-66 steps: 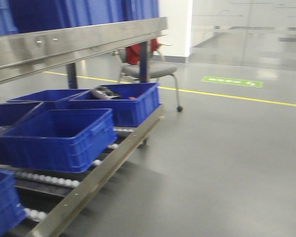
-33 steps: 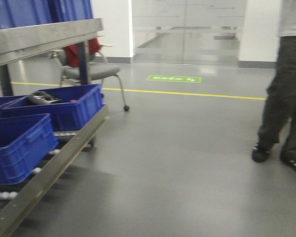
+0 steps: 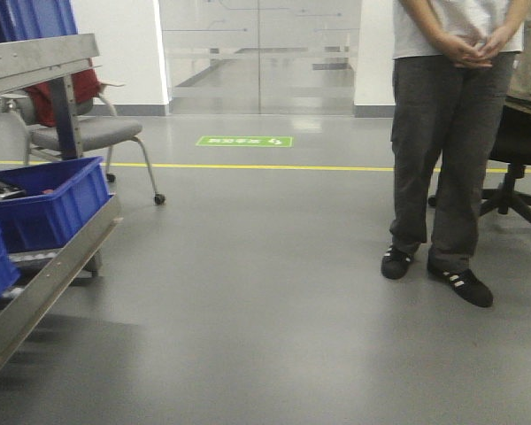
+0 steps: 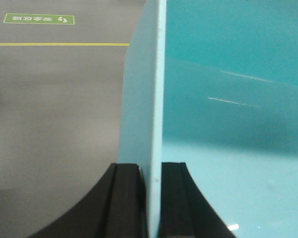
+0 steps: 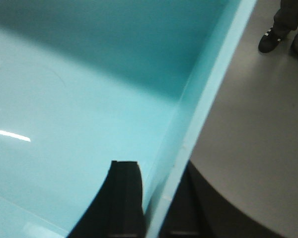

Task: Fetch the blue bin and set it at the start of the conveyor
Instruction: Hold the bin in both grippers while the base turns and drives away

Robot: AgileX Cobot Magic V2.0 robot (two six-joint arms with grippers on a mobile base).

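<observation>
Holding the large pale aqua-blue plastic tub (image 4: 238, 109) clenched by its opposite walls in left claw (image 4: 150, 197) and right claw (image 5: 156, 201); fetching seemingly done, yet to reach the conveyor start, unseen here, and set down

The smooth grey floor (image 3: 274, 301) is carrying a steel rack (image 3: 44, 288) at the left, a grey chair (image 3: 88, 133) standing on casters behind it. A yellow line (image 3: 274, 166) is running across, a green sign (image 3: 244, 141) lying beyond. A person (image 3: 442, 150) is standing at the right, beside a black office chair (image 3: 518, 142)
</observation>
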